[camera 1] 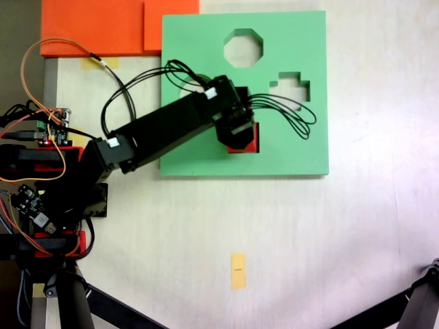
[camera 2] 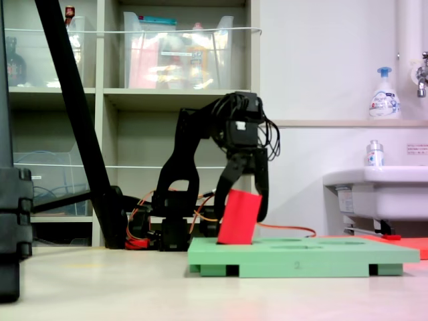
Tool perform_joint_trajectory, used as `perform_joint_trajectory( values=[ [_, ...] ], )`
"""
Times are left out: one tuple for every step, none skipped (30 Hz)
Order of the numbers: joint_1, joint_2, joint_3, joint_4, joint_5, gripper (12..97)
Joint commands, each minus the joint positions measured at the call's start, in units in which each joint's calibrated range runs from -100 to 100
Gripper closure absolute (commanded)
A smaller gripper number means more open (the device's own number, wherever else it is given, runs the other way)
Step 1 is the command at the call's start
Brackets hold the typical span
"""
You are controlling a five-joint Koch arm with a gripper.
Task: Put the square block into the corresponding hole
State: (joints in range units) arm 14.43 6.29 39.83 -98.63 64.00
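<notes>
The square block (camera 1: 254, 139) is a red foam cube sitting at the square hole of the green foam board (camera 1: 302, 147), near the board's lower middle in a fixed view from above. The arm's head hides most of the block and the hole there. From the side, the block (camera 2: 239, 217) leans tilted, its lower edge at the board's (camera 2: 314, 257) top surface. My gripper (camera 2: 239, 208) points down with one finger against each side of the block, shut on it. From above, the gripper (camera 1: 241, 137) is directly over the block.
The board also has octagonal (camera 1: 243, 48), cross-shaped (camera 1: 289, 88) and partly hidden round cut-outs. Orange foam sheets (camera 1: 96, 27) lie at the top left. A yellow paper rectangle (camera 1: 238, 270) lies on the table below. Arm base and wiring (camera 1: 48, 178) occupy the left.
</notes>
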Motion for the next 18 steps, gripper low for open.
perform_joint_trajectory(
  values=[
    [-0.39,-1.96,0.65,-1.37,0.15,90.2],
    [-0.44,-1.54,0.65,-1.37,0.15,90.2],
    [-0.49,-0.85,0.65,-1.37,0.10,90.2],
    [-0.54,-0.15,0.65,-1.37,0.10,90.2],
    [-0.59,0.69,0.65,-1.37,0.10,90.2],
    [-0.59,1.39,0.65,-1.37,0.10,90.2],
    [-0.68,2.23,0.65,-1.37,0.05,90.2],
    [-0.73,2.93,0.65,-1.37,0.05,90.2],
    [-0.73,3.48,0.65,-1.37,0.05,90.2],
    [-0.78,4.32,0.65,-1.37,0.00,90.2],
    [-0.78,4.60,0.65,-1.37,0.00,90.2],
    [-0.83,5.02,0.65,-1.37,0.00,90.2],
    [-0.88,5.44,0.65,-1.37,0.00,90.1],
    [-0.88,5.72,0.65,-1.37,0.00,89.9],
    [-0.88,5.86,0.65,-1.37,0.00,88.6],
    [-0.88,6.42,0.65,-1.37,0.00,87.8],
    [-0.88,6.98,0.65,-1.37,0.00,87.4],
    [-0.93,7.81,0.65,-1.37,0.00,84.6]
  ],
)
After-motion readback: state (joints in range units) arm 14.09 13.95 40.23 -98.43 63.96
